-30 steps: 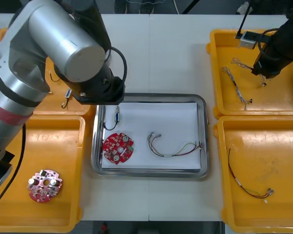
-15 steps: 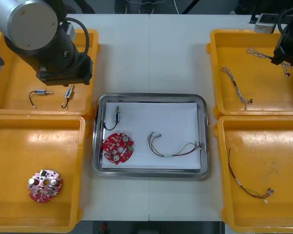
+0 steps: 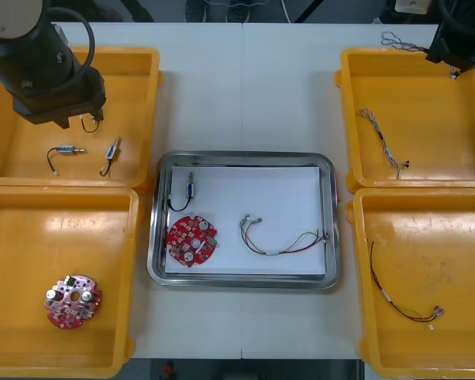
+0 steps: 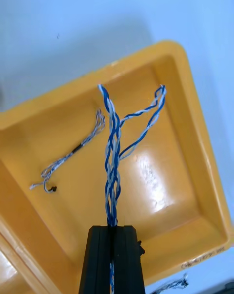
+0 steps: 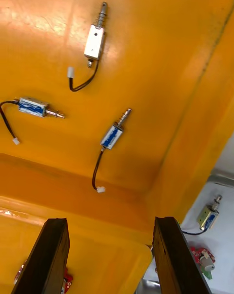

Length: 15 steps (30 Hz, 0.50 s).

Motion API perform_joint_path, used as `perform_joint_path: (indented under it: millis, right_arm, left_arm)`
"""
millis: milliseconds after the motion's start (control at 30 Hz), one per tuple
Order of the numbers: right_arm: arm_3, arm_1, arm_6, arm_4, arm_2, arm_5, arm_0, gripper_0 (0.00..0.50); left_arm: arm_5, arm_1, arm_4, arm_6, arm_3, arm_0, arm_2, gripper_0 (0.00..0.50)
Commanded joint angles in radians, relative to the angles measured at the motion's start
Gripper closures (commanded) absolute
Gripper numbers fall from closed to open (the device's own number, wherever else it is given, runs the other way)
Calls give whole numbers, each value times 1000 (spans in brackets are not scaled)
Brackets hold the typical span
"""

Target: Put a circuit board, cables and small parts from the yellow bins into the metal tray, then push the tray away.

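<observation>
We find the tray at the middle of the table, with two bins at each side. In the tray, a board lies at the near left, a small part just behind it, and a cable to their right.

On our left, the far-left bin holds three small parts, and the left gripper hangs above them, fingers apart. The near-left bin holds a second board.

On our right, the far-right bin holds a second cable, and the near-right bin holds a third cable. The right gripper hangs above the far-right bin's far rim, a fourth cable clamped between its fingers.
</observation>
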Motion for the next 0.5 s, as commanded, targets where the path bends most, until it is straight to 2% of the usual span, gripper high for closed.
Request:
perform_joint_path:
  millis: [33, 233, 500]
  right_arm:
    - [-139, 50, -60, -14, 9, 5, 44, 500]
    - [-271, 93, -161, -41, 96, 5, 82, 500]
    - [-308, 142, -227, -133, 165, 5, 102, 500]
  left_arm:
    - [-54, 41, -51, -54, 78, -61, 38, 0]
    - [-110, 39, -77, -34, 194, -70, 58, 0]
    - [-167, 30, -91, 81, 286, -70, 69, 0]
